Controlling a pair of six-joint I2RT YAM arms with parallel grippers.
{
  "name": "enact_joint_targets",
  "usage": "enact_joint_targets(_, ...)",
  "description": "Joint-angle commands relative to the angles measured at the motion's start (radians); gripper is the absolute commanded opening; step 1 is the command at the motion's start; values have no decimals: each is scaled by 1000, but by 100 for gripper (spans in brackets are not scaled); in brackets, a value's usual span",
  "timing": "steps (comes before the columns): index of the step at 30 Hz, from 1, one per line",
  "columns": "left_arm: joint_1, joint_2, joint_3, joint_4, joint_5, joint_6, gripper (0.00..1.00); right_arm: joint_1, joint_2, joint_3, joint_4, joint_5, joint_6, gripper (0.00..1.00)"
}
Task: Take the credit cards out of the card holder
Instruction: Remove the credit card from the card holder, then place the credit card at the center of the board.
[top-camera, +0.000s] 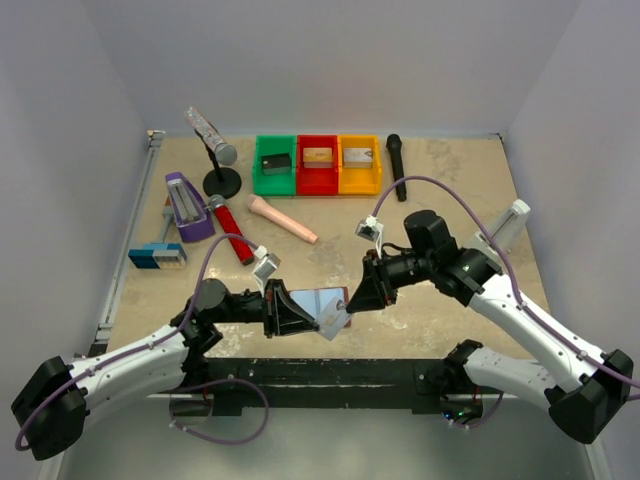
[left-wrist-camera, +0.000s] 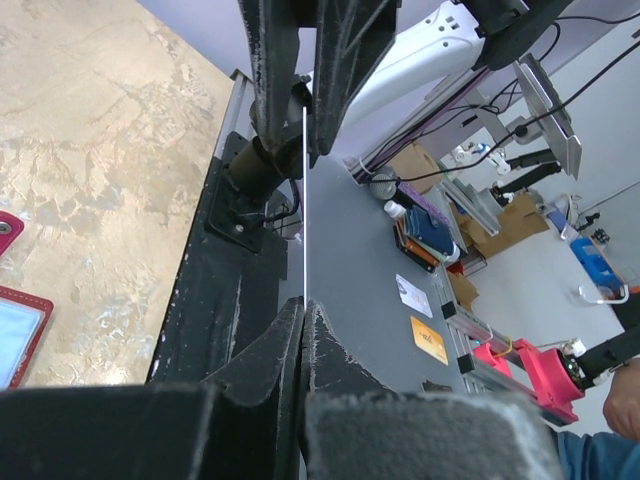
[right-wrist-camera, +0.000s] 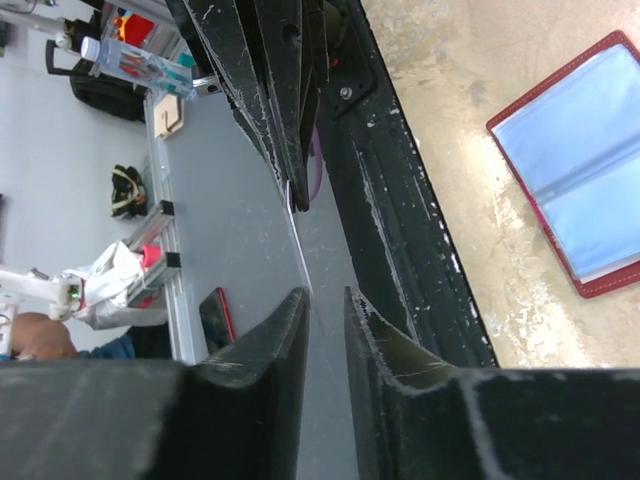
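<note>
The left hand (top-camera: 318, 322) is clamped shut on one pale grey credit card (top-camera: 337, 318), held roughly flat, clear of the tabletop (top-camera: 450, 180); in the left wrist view the card shows as a thin white line rising from the closed fingertips. The right hand (right-wrist-camera: 325, 300) faces it with its fingers parted by a narrow gap, the card's free end at the inner face of one finger. The card holder (top-camera: 312, 299) lies open on the tabletop, blue-grey pockets up, between the two hands.
</note>
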Motion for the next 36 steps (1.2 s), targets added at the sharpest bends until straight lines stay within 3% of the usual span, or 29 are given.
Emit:
enact_joint_targets(1, -4, 0, 45, 21, 8, 22, 0, 4, -2, 23, 32, -32, 2, 20)
enact_joint_targets(4, -4, -7, 48, 2, -15, 36, 0, 5, -2, 20, 38, -33, 5, 5)
enact_joint_targets(5, -4, -13, 49, -15, -26, 42, 5, 4, -2, 18, 44, -35, 11, 0)
enact_joint_targets(8, -4, -55, 48, -80, -84, 65, 36, -4, -5, 12, 63, -19, 31, 0)
enact_joint_targets(10, -2, -113, 48, -181, -174, 85, 48, -28, -11, 3, 83, 14, 63, 0)
enact_joint_targets(12, -1, -205, 48, -336, -367, 116, 53, -82, -21, -25, 127, 46, 122, 0)
enact_joint_targets(16, 4, -396, 29, -560, -666, 113, 55, -197, -16, -88, 250, 160, 245, 0)
enact_joint_targets(20, 4, -533, 19, -723, -834, 65, 54, -260, 57, -131, 397, 324, 373, 0)
enact_joint_targets(24, 5, -583, 25, -801, -879, 42, 52, -279, 232, -65, 436, 457, 403, 0)
enact_joint_targets(30, 4, -581, 17, -845, -911, 23, 51, -311, 502, 61, 511, 540, 501, 0)
enact_joint_targets(36, 4, -610, -15, -848, -936, -2, 50, -311, 669, 156, 531, 617, 571, 0)
